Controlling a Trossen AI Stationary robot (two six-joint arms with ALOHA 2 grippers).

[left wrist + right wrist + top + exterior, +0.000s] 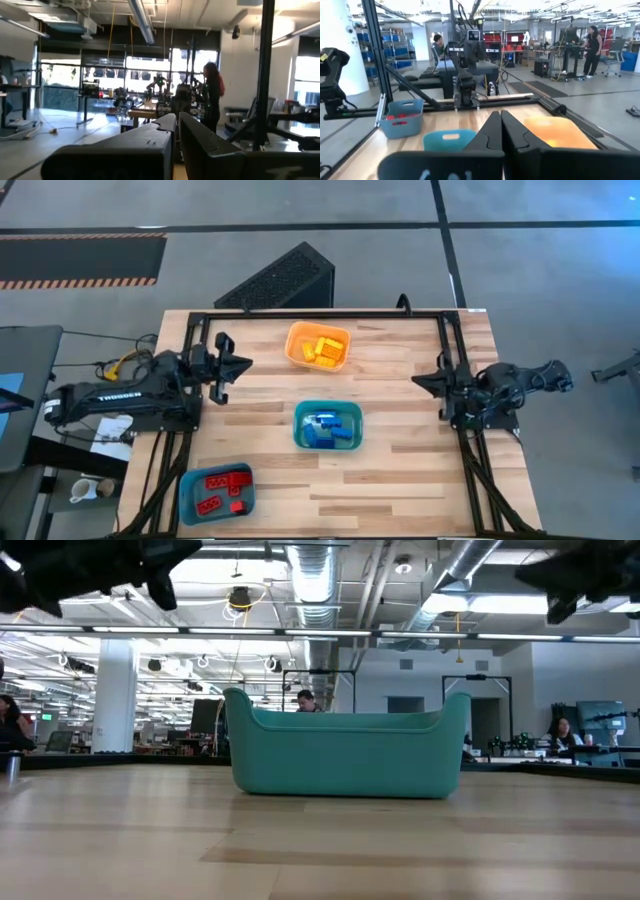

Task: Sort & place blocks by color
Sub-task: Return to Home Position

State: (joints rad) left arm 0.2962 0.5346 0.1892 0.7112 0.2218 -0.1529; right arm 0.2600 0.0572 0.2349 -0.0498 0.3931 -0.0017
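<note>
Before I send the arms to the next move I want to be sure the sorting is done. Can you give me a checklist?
1. Yellow blocks in the orange bin: ok.
2. Blue blocks in the teal bin: ok.
3. Red blocks in the blue bin: ok.
4. No loose blocks on the table: ok.
5. Left hand shut, empty, at the table's left edge: ok.
6. Right hand shut, empty, at the right edge: ok.
</note>
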